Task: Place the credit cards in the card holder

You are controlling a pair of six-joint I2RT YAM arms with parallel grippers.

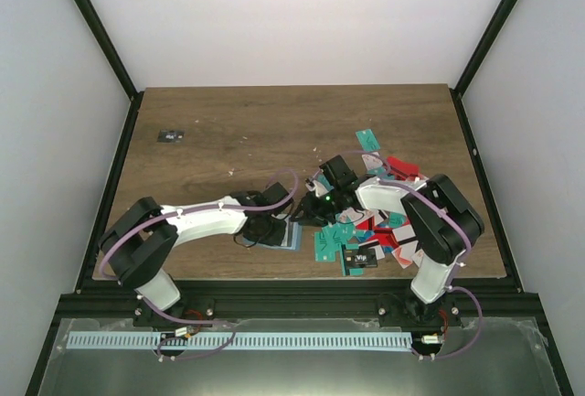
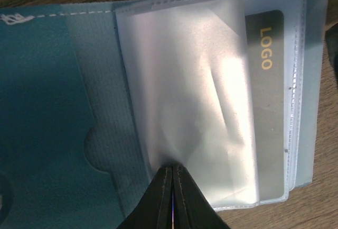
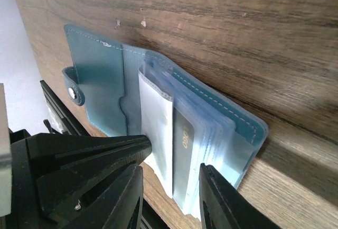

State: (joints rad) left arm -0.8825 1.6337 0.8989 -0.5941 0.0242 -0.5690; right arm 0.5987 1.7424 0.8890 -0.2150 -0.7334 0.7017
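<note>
Card holder (image 1: 281,234) lies open on the surface (image 1: 256,131) near its front edge, between the two arms, with both sets of fingers at its sleeves.
Left fingers (image 2: 172,173) are pressed together, nipping the lower edge of one frosted sleeve (image 2: 185,91), which stands lifted off the stack. Right fingers (image 3: 171,173) are parted at a moderate gap, astride the sleeve edges; contact cannot be told. A dark card marked LOGO (image 2: 266,107) sits in the next sleeve. Credit cards (image 1: 384,231) are heaped loose just right of the holder, teal, red and white. A small black object (image 1: 170,135) sits far left, well apart.
</note>
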